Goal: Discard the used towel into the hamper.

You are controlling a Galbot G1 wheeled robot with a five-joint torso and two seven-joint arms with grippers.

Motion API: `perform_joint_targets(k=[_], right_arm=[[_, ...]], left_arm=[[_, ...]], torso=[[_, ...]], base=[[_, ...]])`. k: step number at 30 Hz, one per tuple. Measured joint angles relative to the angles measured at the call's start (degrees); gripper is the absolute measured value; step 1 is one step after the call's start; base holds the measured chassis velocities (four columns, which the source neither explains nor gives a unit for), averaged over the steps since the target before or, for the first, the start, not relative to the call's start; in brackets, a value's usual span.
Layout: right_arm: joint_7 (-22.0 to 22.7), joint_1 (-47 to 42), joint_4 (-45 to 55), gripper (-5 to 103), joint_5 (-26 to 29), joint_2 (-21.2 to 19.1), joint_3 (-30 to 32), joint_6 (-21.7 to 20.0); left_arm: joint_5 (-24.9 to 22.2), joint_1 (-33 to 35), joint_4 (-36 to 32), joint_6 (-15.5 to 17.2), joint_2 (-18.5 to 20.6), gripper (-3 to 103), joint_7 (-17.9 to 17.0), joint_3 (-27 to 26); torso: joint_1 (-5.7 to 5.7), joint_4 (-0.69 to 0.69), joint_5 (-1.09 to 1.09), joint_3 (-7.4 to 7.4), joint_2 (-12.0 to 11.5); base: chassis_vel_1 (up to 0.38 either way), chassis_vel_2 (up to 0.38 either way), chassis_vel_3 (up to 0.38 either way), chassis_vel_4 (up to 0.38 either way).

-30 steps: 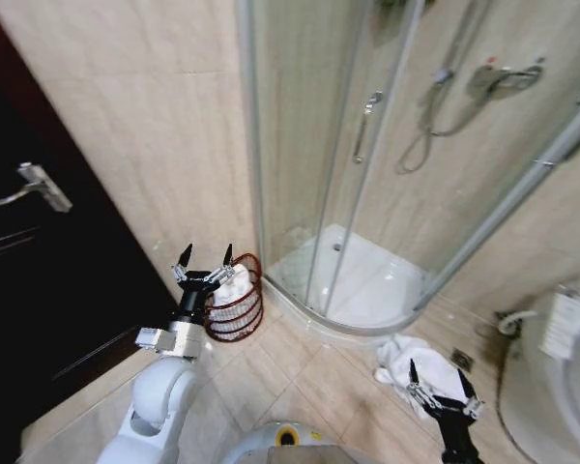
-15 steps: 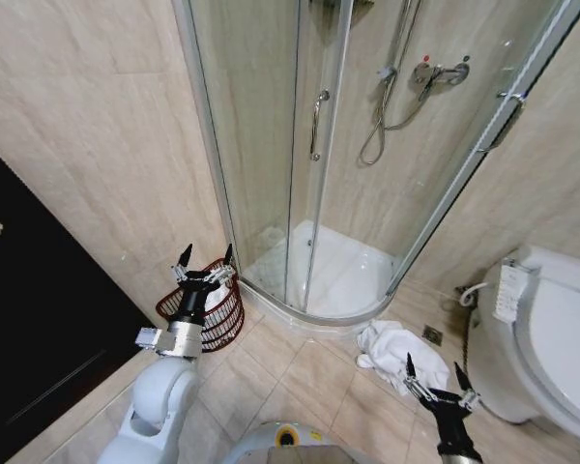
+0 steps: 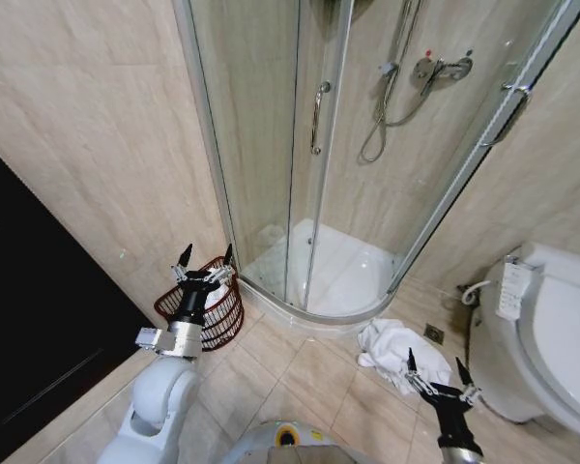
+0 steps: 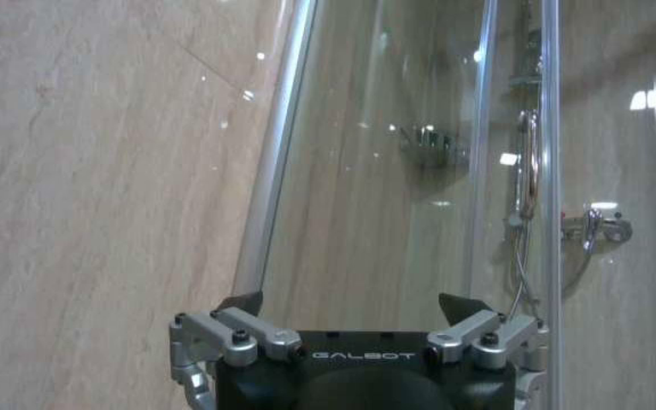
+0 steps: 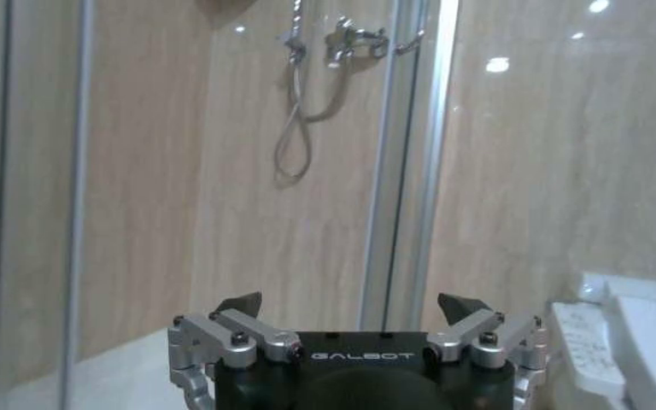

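A white crumpled towel (image 3: 391,345) lies on the tiled floor between the shower tray and the toilet. The hamper (image 3: 213,311), a dark reddish-brown openwork basket, stands on the floor against the wall left of the shower, with something white inside. My left gripper (image 3: 205,256) is raised in front of the hamper, open and empty, fingertips up. My right gripper (image 3: 435,369) is held up just in front of the towel's near edge, open and empty. In the wrist views both the left gripper (image 4: 351,301) and the right gripper (image 5: 351,301) show spread fingers with nothing between them.
A glass corner shower cabin (image 3: 314,145) with a white tray (image 3: 333,275) fills the middle. A white toilet (image 3: 551,333) stands at the right. A dark door (image 3: 29,319) is on the left. Beige floor tiles (image 3: 300,377) lie open between hamper and towel.
The whole head view swung from the door side toward the shower and toilet, then shifted slightly. Both arms keep their raised, open pose.
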Motion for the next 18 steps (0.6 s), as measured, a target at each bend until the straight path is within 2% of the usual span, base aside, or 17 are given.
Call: perform_joint_targets(k=[2,3,4,5,8,9,11,14,18], right_arm=[[0.3,0.3,0.7,100,1.0,0.0,0.6,-1.2],[0.4,0.4,1.9,100,2.7,0.0,1.3,-3.5],[0.4,0.4,1.9,100,2.7,0.0,1.3,-3.5],[0.5,0.4,2.7,100,3.6,0.0,1.7,-5.4],[0.4,-0.2,6.4,100,7.1,0.0,3.8,-14.0],[0.4,-0.2,6.4,100,7.1,0.0,3.8,-14.0],[1.0,-0.9,9.3,100,10.6,0.0,4.8,-21.5],[3.5,-1.0,12.2,100,16.6,0.0,4.7,-29.5],[3.8,-0.7,12.2,100,18.7,0.0,4.0,-31.4]], left_arm=[[0.0,0.0,0.0,0.0,0.0,100,0.0,0.0],[0.0,0.0,0.0,0.0,0.0,100,0.0,0.0],[0.0,0.0,0.0,0.0,0.0,100,0.0,0.0],[0.0,0.0,0.0,0.0,0.0,100,0.0,0.0],[0.0,0.0,0.0,0.0,0.0,100,0.0,0.0],[0.0,0.0,0.0,0.0,0.0,100,0.0,0.0],[0.0,0.0,0.0,0.0,0.0,100,0.0,0.0],[0.0,0.0,0.0,0.0,0.0,100,0.0,0.0],[0.0,0.0,0.0,0.0,0.0,100,0.0,0.0]], torso=[[-0.25,0.0,-0.01,-0.22,-0.5],[-0.53,0.01,0.0,-0.48,-1.0],[-0.53,0.01,0.0,-0.48,-1.0],[-0.66,0.0,0.0,-0.59,-1.2],[-1.15,0.0,-0.01,-1.08,-2.2],[-1.15,0.0,-0.01,-1.08,-2.2],[-1.45,0.0,-0.01,-1.51,-2.9],[-1.96,0.0,-0.02,-2.03,-4.0],[-2.25,0.0,0.0,-2.39,-4.6]], base=[[0.0,0.0,0.0,0.0],[0.0,0.0,0.0,0.0],[0.0,0.0,0.0,0.0],[0.0,0.0,0.0,0.0],[0.0,0.0,0.0,0.0],[0.0,0.0,0.0,0.0],[0.0,0.0,0.0,0.0],[0.0,0.0,0.0,0.0],[0.0,0.0,0.0,0.0]])
